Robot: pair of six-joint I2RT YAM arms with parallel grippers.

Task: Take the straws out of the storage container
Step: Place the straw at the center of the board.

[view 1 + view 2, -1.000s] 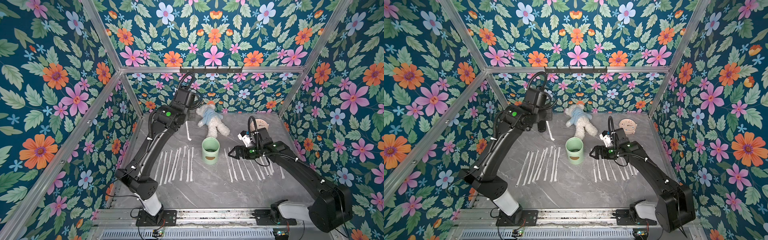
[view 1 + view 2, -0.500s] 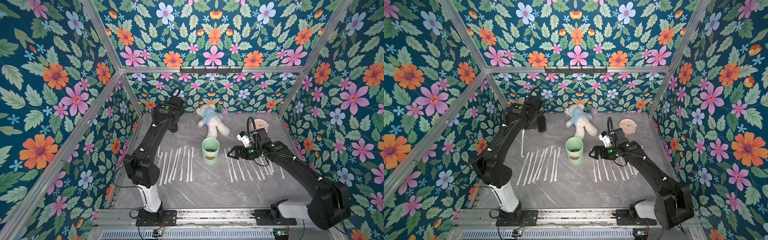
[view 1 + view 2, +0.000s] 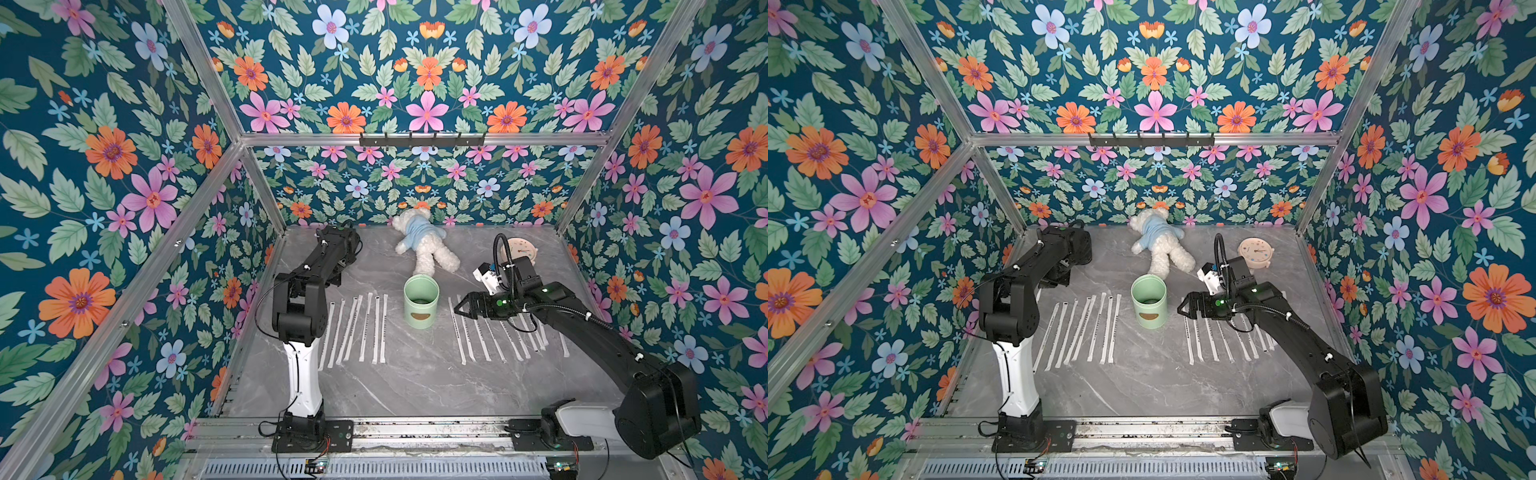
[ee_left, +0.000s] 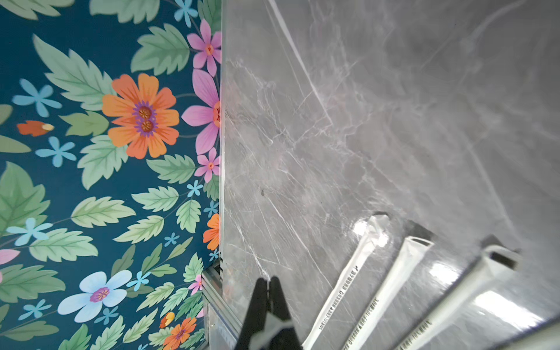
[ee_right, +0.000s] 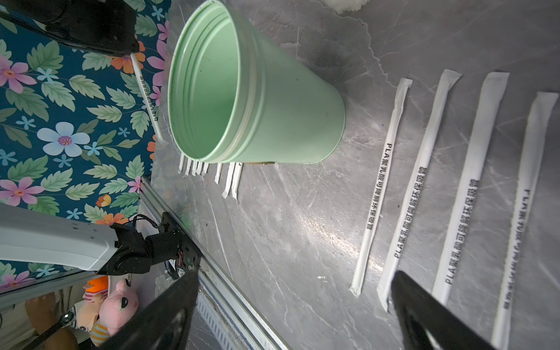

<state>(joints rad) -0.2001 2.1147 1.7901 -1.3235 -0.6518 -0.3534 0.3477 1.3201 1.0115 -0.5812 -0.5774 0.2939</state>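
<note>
Since the storage container (image 5: 272,106) stands upright mid-table and looks empty inside, I judge this the closing step: setting down the one straw (image 5: 148,100) that my left pincer (image 4: 268,280) is pinched shut on, by the left wall (image 4: 91,151). My right pincer (image 5: 297,274) hangs spread wide and empty above the right row of straws (image 3: 478,340), just beside the container. Next I must lower, part the jaws, and let the straw drop flat outside the left row (image 3: 361,328) without nudging its neighbours. It runs front to back, gripped end toward the rear wall (image 3: 415,195), roughly parallel to both rows; whether it touches the table (image 3: 415,386) I cannot tell.
</note>
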